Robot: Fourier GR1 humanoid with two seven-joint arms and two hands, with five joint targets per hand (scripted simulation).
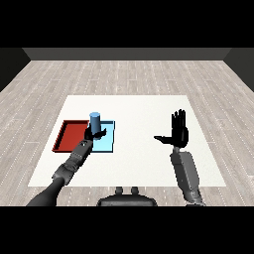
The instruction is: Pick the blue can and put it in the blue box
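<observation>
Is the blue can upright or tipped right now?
Upright. The can stands vertical over the blue tray, its top level, with the left hand curled round its lower part.

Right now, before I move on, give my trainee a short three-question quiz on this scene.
1. True or false: the blue can is over the light blue tray.
2. Which hand is at the can? A) left hand B) right hand
3. Fill in: the red tray lies to the ____ of the light blue tray in the head view.

Key: 1 true; 2 A; 3 left.
</observation>
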